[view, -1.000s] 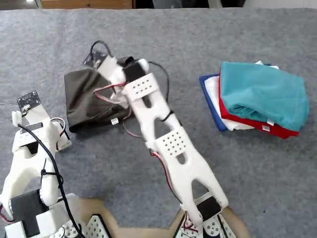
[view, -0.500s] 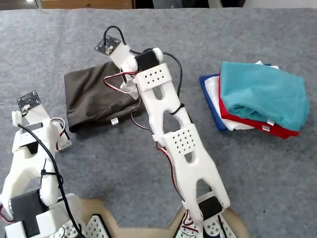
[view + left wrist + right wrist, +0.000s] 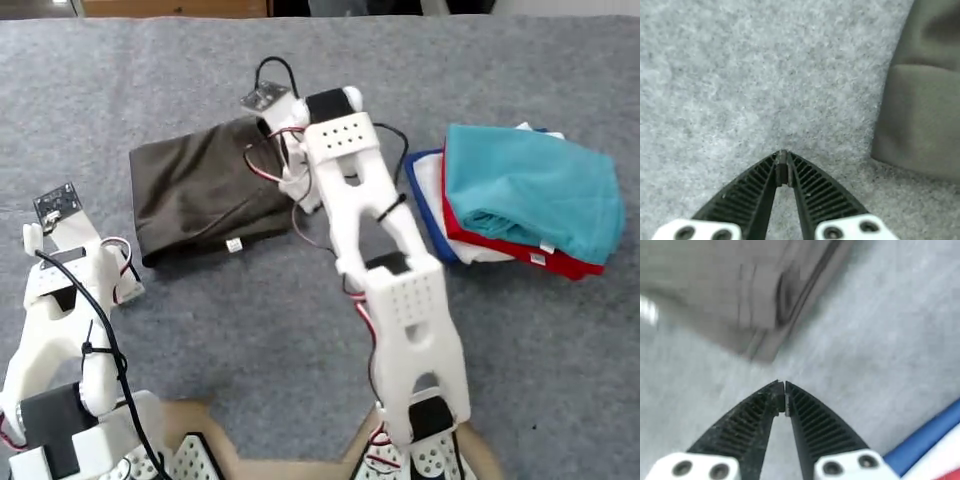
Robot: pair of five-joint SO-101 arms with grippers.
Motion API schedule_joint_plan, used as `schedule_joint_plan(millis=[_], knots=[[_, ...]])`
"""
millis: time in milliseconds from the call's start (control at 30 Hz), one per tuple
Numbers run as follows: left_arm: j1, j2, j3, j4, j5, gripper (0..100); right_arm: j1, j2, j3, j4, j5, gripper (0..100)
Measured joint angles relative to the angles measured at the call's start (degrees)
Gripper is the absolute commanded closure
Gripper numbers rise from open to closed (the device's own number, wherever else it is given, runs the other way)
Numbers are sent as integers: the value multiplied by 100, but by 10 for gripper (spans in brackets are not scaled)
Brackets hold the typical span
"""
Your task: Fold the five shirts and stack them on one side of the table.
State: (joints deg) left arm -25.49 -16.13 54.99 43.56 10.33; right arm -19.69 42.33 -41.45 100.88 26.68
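Observation:
A dark brown folded shirt (image 3: 205, 190) lies left of centre on the grey table (image 3: 250, 320). At the right sits a stack of folded shirts: teal (image 3: 530, 190) on top, then red (image 3: 500, 245), white (image 3: 432, 180) and blue (image 3: 425, 215). My right arm (image 3: 350, 170) stretches up the middle to the brown shirt's right edge. Its gripper (image 3: 780, 390) is shut and holds nothing, hanging over bare table beside the brown shirt (image 3: 740, 295), with the blue shirt's corner (image 3: 930, 440) close by. My left gripper (image 3: 782, 167) is shut and holds nothing, over bare table near the brown shirt (image 3: 925, 115).
My left arm (image 3: 70, 290) is folded back at the table's front left. Loose cables (image 3: 280, 75) loop off the right arm's wrist. Bare table lies between the brown shirt and the stack, and along the front.
My right arm has swung to the right, off the top of the brown shirt to its right edge. The left arm has not moved.

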Motion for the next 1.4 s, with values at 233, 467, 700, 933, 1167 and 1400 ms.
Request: schedule_joint_plan(millis=[233,467,700,933,1167,1400], knots=[[0,0,0,0,0,971,-26,-914,800,-782,193,984],[0,0,0,0,0,971,-633,-598,97,-2690,185,984],[0,0,0,0,0,971,-809,492,-35,-3015,185,984],[0,0,0,0,0,971,-800,580,-615,-2048,185,984],[0,0,0,0,0,971,-800,580,-879,-422,193,985],[0,0,0,0,0,971,-607,580,-580,-53,193,984]])
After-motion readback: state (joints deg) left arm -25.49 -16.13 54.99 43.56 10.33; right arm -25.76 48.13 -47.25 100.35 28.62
